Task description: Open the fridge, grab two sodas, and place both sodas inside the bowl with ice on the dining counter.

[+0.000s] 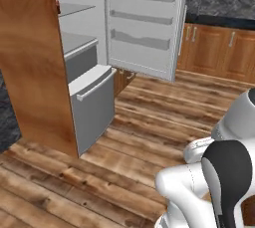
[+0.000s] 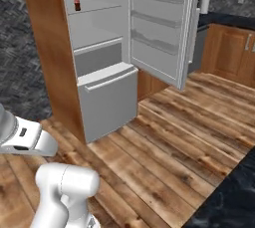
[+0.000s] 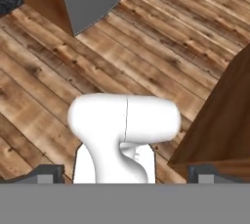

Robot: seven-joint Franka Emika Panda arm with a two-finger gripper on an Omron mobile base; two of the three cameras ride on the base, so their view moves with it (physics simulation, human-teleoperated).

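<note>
Wood-plank kitchen floor; tall silver-grey fridge (image 2: 107,72) open, dark-brown cola bottle (image 2: 76,0) at eleven o'clock. Gripper (image 3: 125,175) fingers spread, empty. Reaching past the swung door risks a collision.

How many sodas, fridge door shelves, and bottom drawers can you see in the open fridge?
cola bottle: 1
door shelves: 3
lower drawer: 1
Total: 5

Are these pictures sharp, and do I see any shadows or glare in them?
Left base view: slightly soft, even light, no glare on the open fridge. Right base view: the cola bottle is small and blurred, its label unreadable. Hand view: floor planks crisp, no cast shadows; gripper fingertips wide apart.
</note>
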